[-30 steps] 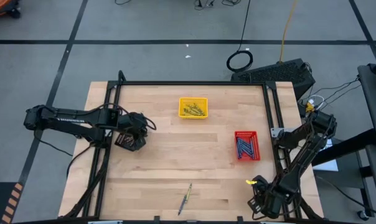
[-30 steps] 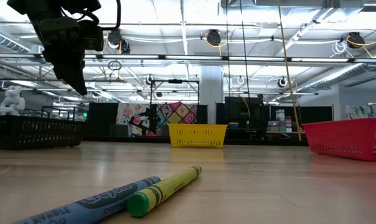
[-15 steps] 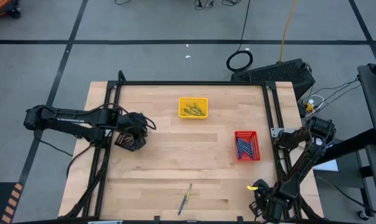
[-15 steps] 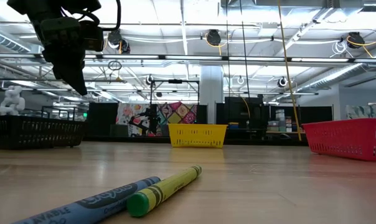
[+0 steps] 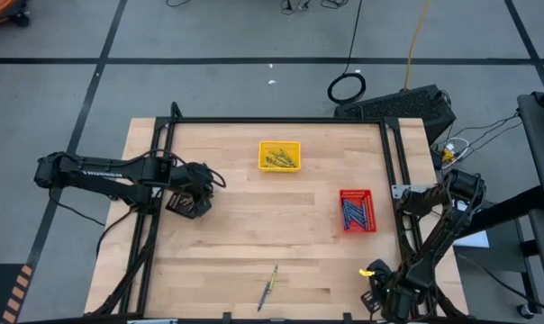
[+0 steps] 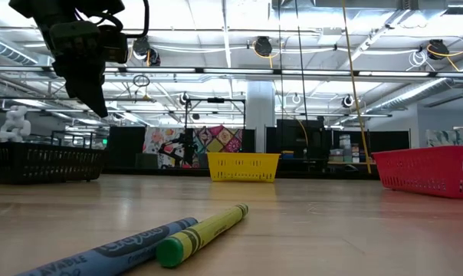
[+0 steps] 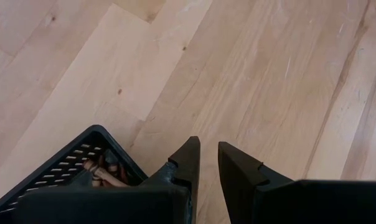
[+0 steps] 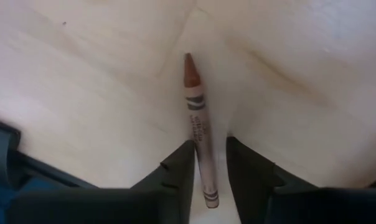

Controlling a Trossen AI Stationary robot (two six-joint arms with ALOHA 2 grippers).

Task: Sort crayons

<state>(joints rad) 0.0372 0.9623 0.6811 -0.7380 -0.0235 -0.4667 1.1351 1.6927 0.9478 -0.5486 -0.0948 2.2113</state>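
The right gripper [image 8: 208, 163] hangs over the table's [image 5: 236, 243] near right corner with a brown crayon [image 8: 197, 118] lying lengthwise between its narrowly parted fingers, tip pointing straight ahead of it; I judge it about to close on that stick, though a firm grip is not yet evident. Its paper wrapper carries print too small to read. Farther out from this gripper two loose crayons lie side by side, a blue crayon [image 6: 113, 251] marked "Crayola" and a yellow-green crayon [image 6: 202, 233]. Beyond stand the red tray [image 5: 356, 210] and yellow tray [image 5: 279, 155]. The left gripper [image 7: 209, 163], narrow and empty, waits over the black tray [image 5: 184, 203].
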